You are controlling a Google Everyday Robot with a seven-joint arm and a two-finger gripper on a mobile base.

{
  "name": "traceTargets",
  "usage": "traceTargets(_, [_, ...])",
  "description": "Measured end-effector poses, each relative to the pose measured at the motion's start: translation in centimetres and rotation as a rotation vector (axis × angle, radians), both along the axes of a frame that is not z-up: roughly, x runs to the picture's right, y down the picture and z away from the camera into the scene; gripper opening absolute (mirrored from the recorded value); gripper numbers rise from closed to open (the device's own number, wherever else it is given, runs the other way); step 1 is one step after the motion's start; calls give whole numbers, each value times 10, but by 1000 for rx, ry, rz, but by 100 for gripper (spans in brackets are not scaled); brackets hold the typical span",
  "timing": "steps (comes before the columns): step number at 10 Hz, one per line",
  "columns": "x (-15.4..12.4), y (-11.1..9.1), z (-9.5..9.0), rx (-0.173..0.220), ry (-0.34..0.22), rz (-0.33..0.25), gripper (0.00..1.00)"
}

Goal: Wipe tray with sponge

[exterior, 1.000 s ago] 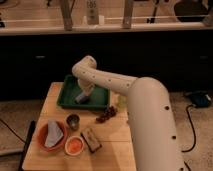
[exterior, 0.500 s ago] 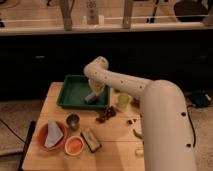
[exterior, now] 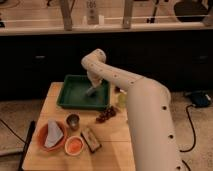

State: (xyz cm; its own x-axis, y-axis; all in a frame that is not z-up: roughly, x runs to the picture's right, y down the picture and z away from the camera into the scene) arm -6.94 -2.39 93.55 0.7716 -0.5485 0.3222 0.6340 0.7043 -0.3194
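Observation:
The green tray (exterior: 70, 95) lies at the back of the wooden table. My white arm reaches down from above, and my gripper (exterior: 91, 90) is low inside the tray, right of its middle. A small pale blue-grey shape at the gripper's tip, the sponge (exterior: 89, 93), rests against the tray floor. The gripper hides most of it.
In front of the tray stand an orange bowl holding a grey cloth (exterior: 51, 135), a small orange bowl (exterior: 74, 145), a metal cup (exterior: 73, 121) and a tan-and-brown block (exterior: 90, 138). Dark grapes (exterior: 106, 114) and a yellow-green object (exterior: 121, 100) lie right of the tray. My arm covers the table's right side.
The gripper moved right across the tray floor, then a little back toward the far rim. The elbow rose. The other objects have not moved.

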Motion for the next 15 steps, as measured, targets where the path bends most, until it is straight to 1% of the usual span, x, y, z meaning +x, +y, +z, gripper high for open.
traceTargets(2, [-33, 7, -3, -5, -38, -61, 3])
traceTargets(3, [-47, 17, -7, -12, -65, -102, 3])
traceTargets(5, [-55, 37, -19, -19, -96, -145, 3])
traceTargets(6, [-50, 46, -22, -26, -98, -150, 3])
traceTargets(8, [-32, 52, -23, -34, -89, -142, 3])
traceTargets(10, [5, 51, -21, -37, -57, -109, 3])
traceTargets(11, [25, 44, -18, -32, -35, -91, 3])
traceTargets(12, [36, 37, -15, -30, -25, -81, 3])
traceTargets(14, [46, 22, -7, -21, -12, -69, 3])
traceTargets(15, [41, 16, -5, -19, -15, -65, 3])
